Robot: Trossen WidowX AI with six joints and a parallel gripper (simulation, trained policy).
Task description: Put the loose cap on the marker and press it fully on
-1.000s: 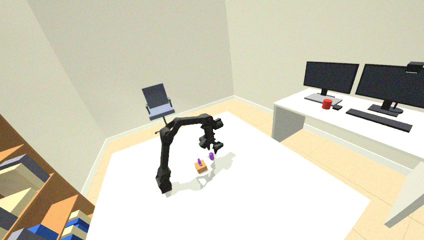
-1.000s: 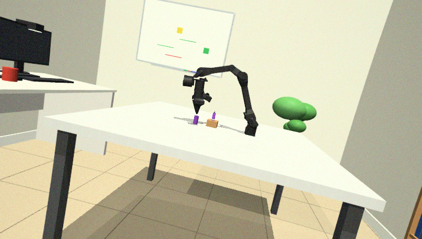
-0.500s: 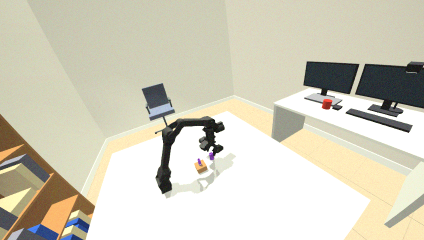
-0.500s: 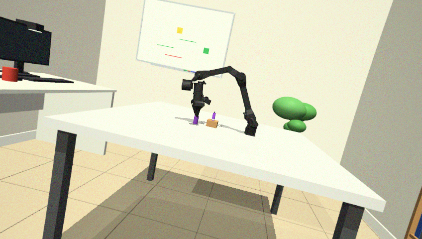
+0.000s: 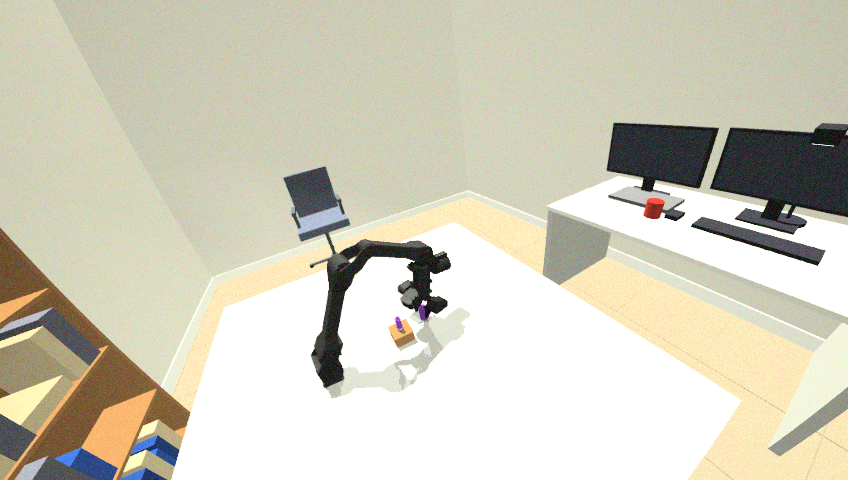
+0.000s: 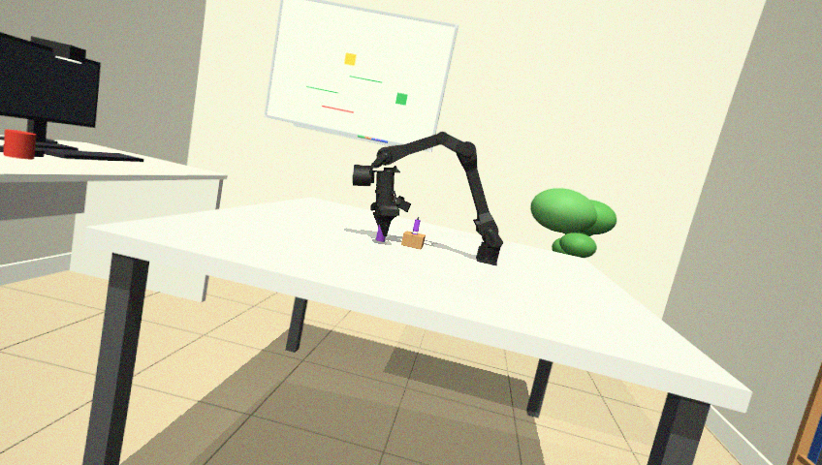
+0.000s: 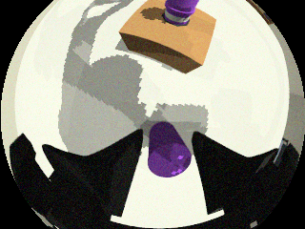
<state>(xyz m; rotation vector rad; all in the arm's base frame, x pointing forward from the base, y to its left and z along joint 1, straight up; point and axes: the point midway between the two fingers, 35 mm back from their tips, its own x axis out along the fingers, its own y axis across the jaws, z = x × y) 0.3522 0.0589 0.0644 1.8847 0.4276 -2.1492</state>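
Gripper point(image 5: 423, 310) point(image 6: 383, 234) point(image 7: 168, 135) is straddling the purple cap point(image 5: 423, 312) point(image 6: 380, 234) point(image 7: 168, 150), fingers spread w/ slim gaps either side — not pinching yet. Cap is standing on the worktop point(image 5: 505, 380) point(image 6: 461, 282) point(image 7: 253, 110), near the holder block point(image 5: 401, 334) point(image 6: 413, 240) point(image 7: 167, 35); marker point(image 5: 398, 322) point(image 6: 416, 225) point(image 7: 180, 7) is waiting uncapped. Main risk: one finger touching first, prob. tipping the cap — off-centre closing being the cause.

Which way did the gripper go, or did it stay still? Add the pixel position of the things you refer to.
Yes, it moved: in the exterior view the gripper point(image 5: 423, 310) point(image 6: 383, 232) point(image 7: 168, 135) came down lower beside the wooden block point(image 5: 401, 334) point(image 6: 413, 240) point(image 7: 164, 35).
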